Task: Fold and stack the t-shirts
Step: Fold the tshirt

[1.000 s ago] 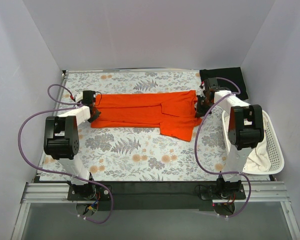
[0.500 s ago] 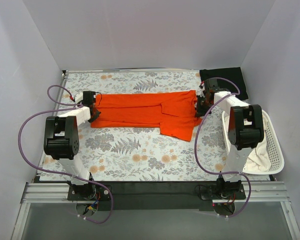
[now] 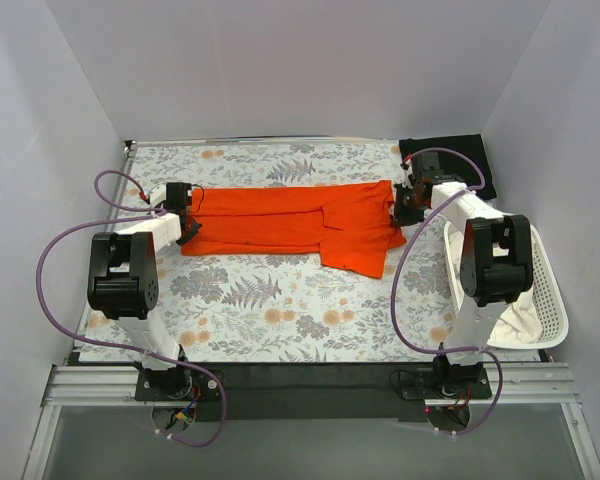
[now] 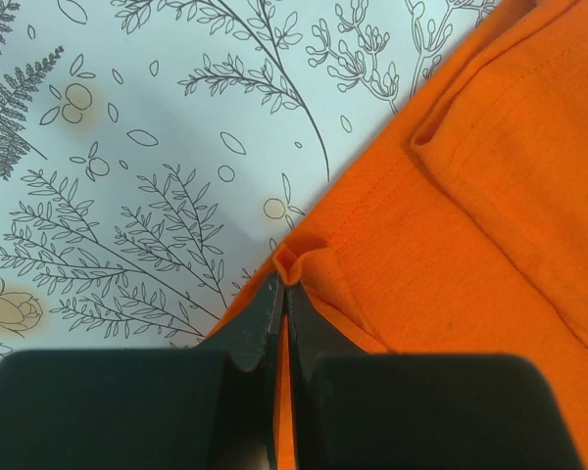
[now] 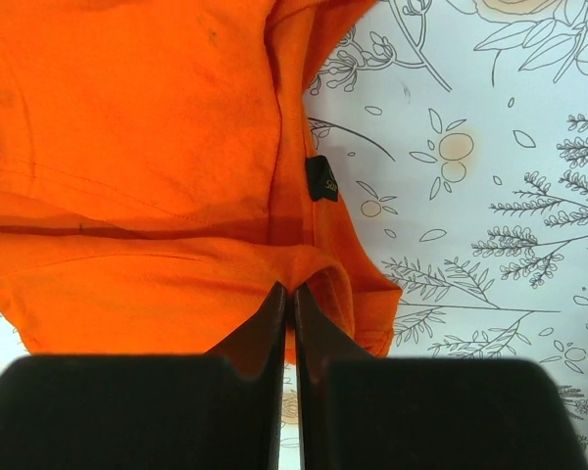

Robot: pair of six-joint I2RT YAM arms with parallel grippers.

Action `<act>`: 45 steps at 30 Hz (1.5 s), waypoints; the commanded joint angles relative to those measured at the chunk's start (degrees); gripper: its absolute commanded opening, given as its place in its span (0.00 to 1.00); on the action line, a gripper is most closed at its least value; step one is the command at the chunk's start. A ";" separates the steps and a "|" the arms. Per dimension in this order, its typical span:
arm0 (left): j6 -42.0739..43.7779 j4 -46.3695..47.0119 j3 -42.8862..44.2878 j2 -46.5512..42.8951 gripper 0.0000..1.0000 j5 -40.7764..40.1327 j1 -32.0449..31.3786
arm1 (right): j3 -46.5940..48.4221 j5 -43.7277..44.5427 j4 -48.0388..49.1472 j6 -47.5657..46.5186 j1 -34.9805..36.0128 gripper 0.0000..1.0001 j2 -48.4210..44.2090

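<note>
The orange t-shirt (image 3: pixel 300 225) lies drawn into a long, soft band across the middle of the fern-printed desk (image 3: pixel 260 310), its knit cloth doubled lengthwise with one flap jutting toward the near edge. The left gripper (image 4: pixel 282 292) is clenched on a small pucker of hem at one end, and the right gripper (image 5: pixel 287 292) pinches a rolled fold at the other. The black t-shirt (image 3: pixel 470 155) sits as a flat dark rectangle in the far right corner, near the white slatted basket (image 3: pixel 548 285).

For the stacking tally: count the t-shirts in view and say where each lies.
2. The orange t-shirt lies stretched across the middle of the table; the black t-shirt sits at the far right corner. White cloth in the basket may hide more.
</note>
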 commanded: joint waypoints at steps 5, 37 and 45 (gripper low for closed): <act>0.25 -1.12 -1.22 -1.16 0.06 -3.28 0.40 | 0.70 0.24 2.32 -0.14 -0.28 0.09 2.32; 9.56 -5.68 -18.34 -45.36 0.73 5.76 -7.50 | -21.70 11.22 0.56 1.17 20.20 0.46 -19.82; 10.00 -5.07 -24.51 -53.11 0.73 9.28 -9.18 | -24.53 15.89 1.88 1.35 20.46 0.46 -17.89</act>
